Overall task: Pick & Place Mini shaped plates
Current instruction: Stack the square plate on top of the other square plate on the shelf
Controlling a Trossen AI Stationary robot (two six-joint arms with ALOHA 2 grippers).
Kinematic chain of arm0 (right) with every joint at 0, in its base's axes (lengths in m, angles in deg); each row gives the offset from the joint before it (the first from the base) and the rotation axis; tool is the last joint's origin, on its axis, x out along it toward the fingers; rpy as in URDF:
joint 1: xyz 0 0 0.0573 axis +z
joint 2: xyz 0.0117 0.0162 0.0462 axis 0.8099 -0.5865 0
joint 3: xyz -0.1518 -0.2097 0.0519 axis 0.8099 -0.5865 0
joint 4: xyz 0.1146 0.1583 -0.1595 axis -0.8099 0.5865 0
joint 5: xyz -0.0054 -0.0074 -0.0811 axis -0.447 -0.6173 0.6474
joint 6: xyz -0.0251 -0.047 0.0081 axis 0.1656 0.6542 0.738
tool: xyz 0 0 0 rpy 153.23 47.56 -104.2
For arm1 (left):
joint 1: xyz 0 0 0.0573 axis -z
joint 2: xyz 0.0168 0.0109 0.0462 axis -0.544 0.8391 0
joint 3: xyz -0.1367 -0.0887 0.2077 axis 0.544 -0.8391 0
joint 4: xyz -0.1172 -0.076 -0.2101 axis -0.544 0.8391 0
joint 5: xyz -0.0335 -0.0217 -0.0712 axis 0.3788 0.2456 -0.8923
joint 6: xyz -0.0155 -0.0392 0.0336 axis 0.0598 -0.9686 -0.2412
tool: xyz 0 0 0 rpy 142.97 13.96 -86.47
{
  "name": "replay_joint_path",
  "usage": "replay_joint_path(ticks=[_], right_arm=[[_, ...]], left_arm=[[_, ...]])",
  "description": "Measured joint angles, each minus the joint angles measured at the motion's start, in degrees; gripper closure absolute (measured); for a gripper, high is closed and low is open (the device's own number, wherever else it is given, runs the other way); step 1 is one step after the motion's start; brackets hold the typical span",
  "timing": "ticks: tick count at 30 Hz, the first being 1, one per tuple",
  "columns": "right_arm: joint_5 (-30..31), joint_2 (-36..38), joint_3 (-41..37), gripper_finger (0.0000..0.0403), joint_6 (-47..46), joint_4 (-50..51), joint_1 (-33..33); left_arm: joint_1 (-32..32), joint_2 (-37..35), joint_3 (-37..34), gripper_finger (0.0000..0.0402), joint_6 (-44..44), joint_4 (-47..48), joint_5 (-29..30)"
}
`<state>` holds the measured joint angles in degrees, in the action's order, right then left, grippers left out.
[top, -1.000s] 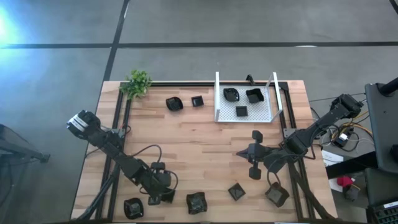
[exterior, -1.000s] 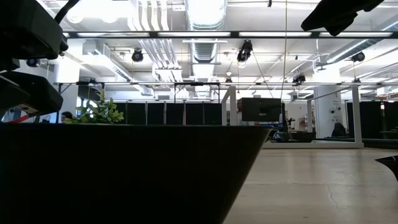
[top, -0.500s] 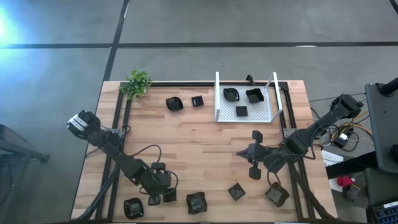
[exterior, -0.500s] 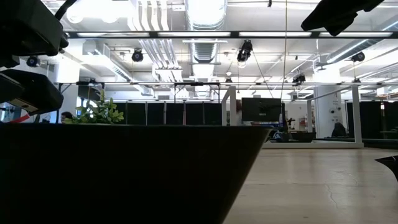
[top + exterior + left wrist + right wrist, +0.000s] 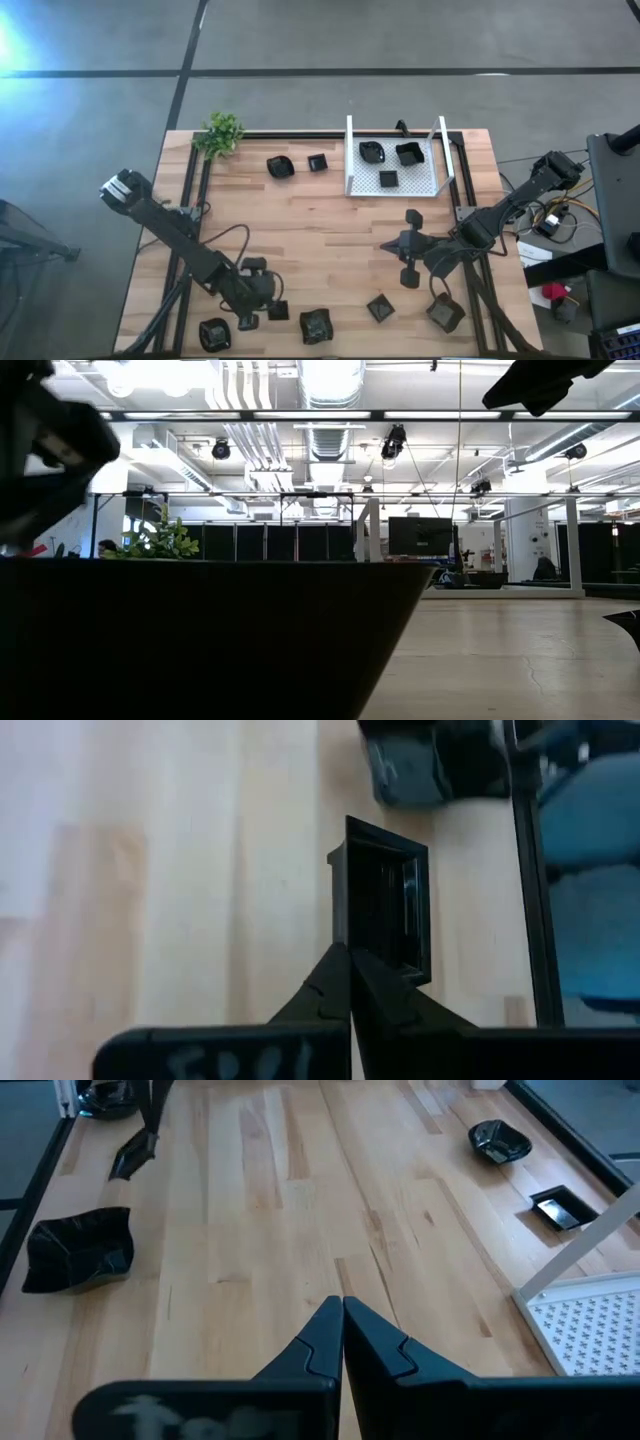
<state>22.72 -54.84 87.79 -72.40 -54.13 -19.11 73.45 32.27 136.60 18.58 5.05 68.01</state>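
Note:
In the high view my left gripper (image 5: 266, 309) is near the table's near edge, shut on a small square black dish (image 5: 279, 311). The left wrist view shows that dish (image 5: 385, 905) standing on edge past the shut fingers (image 5: 350, 960). My right gripper (image 5: 388, 248) waits right of centre, shut and empty (image 5: 343, 1308). Three dishes lie in the white tray (image 5: 432, 160). Two more (image 5: 280, 166) (image 5: 318, 161) rest flat on the table left of it. Several others (image 5: 213, 333) (image 5: 316, 325) (image 5: 380, 307) (image 5: 445, 314) lie along the near edge. My left gripper pinches the square dish between its two fingers, by the rim (image 5: 352, 948) of the side wall nearest the fingers. The dish is turned on edge, its hollow facing sideways. Whether its far side touches the table, I cannot tell.
A small green plant (image 5: 221, 132) stands at the far left corner. Black rails (image 5: 200, 190) run along the table's left and right sides. Bare wood (image 5: 320, 225) lies mid-table. In the low view a big dark shape (image 5: 200, 640) close to the camera blocks most of the table.
My left arm has swung, its shoulder end moving toward the table's left and far side. The gripper and the square dish have shifted a little toward the right and far side. The right arm has kept still.

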Motion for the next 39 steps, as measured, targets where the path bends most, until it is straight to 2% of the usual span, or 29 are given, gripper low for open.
replay_joint_path(ticks=[3,6,13,17,20,27,34,37,39], right_arm=[[2.40,0.00,-0.02,0.0394,0.22,-0.04,0.00],[5.60,0.00,-0.01,0.0394,1.30,-0.10,0.00],[14.00,0.00,-0.08,0.0394,6.04,-2.04,-0.02],[14.46,0.00,-0.44,0.0394,11.38,-6.57,-0.01],[14.46,0.00,-0.55,0.0394,14.35,-9.63,-0.01],[14.47,0.00,-1.29,0.0394,16.43,-13.34,-0.02],[14.46,-0.02,-1.68,0.0394,16.34,-13.83,-0.02],[14.45,-0.02,-1.70,0.0394,16.62,-14.42,-0.01],[13.92,-0.20,-1.70,0.0394,18.00,-14.99,-0.15]], left_arm=[[0.00,-2.38,1.69,0.0401,1.84,2.27,4.78],[-0.02,-4.33,2.67,0.0401,5.08,2.37,12.30],[-0.36,-5.65,3.92,0.0401,11.30,1.49,35.50],[-1.27,-4.73,4.01,0.0401,15.39,-2.35,46.32],[-1.97,-3.66,4.01,0.0401,19.99,-7.72,51.45],[-4.38,-0.30,4.01,0.0401,32.96,-21.44,55.32],[-7.48,3.20,3.99,0.0401,41.12,-31.75,55.21],[-9.11,4.24,3.99,0.0401,45.56,-37.20,54.10],[-10.63,4.86,3.99,0.0401,48.53,-41.00,50.57]])
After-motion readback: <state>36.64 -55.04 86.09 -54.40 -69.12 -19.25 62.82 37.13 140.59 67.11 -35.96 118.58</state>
